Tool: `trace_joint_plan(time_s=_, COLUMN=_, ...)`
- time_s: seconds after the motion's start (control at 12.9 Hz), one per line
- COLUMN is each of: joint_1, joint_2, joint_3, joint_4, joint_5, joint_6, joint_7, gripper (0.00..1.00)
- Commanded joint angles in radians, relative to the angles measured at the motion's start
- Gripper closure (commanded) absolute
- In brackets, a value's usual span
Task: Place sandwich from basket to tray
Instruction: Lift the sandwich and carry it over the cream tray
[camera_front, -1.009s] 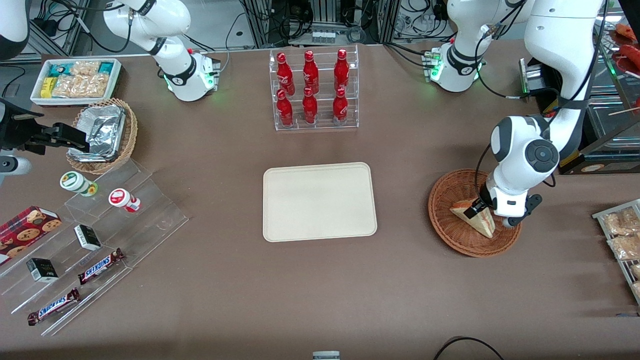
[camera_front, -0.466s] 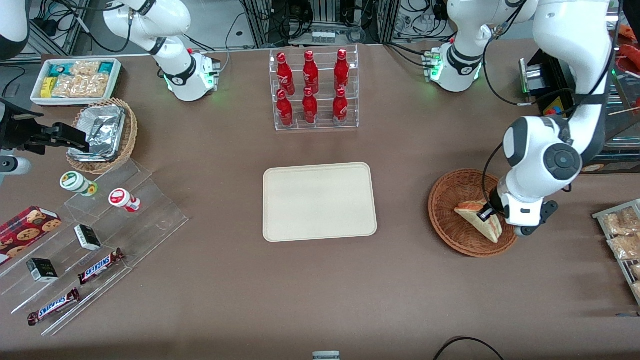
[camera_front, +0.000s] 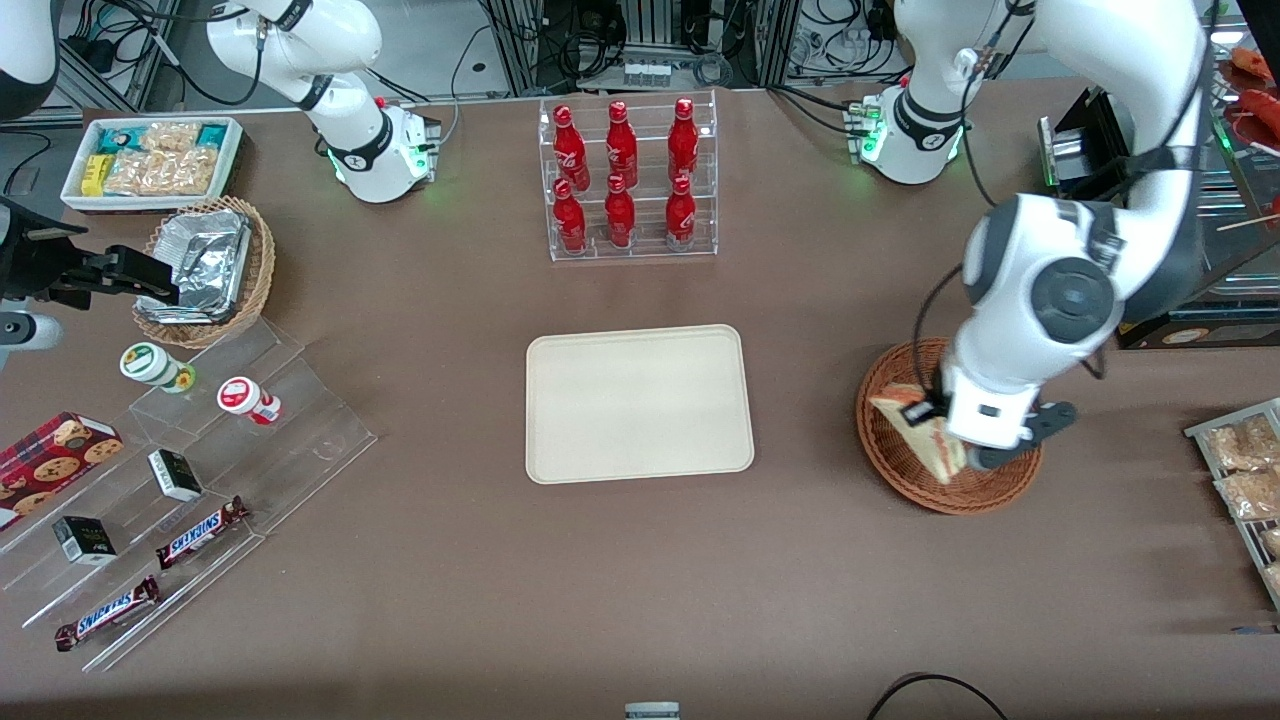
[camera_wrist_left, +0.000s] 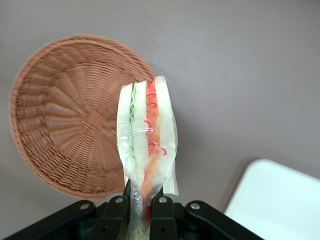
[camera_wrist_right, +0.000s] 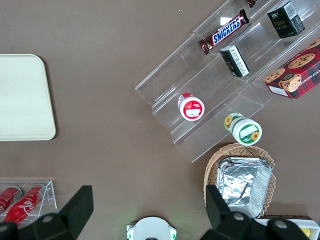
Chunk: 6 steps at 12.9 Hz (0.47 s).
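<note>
Tool (camera_wrist_left: 142, 210) grips sandwich (camera_wrist_left: 146, 135) above basket (camera_wrist_left: 65, 115) rim.

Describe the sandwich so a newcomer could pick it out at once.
Start at the cream tray in the table's middle and look toward the working arm's end, to the reddish-brown woven basket. Above it, the gripper has its fingers shut on the sandwich: a plastic-wrapped wedge of pale bread with red and green filling, the only food there.
</note>
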Motion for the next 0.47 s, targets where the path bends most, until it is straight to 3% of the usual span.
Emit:
trace_joint_plan(time_s=0.0, joint_1=-0.135, joint_2=0.002, joint_3=0.011, joint_4=0.053, joint_5=0.017, joint_6=-0.034, joint_7=0.008, gripper=1.0)
trace_joint_plan(time_s=0.39, joint_1=-0.347, joint_2=0.142, joint_3=0.007, joint_4=0.199, joint_5=-0.032, joint_6=-0.022, joint_7=-0.046, gripper=1.0)
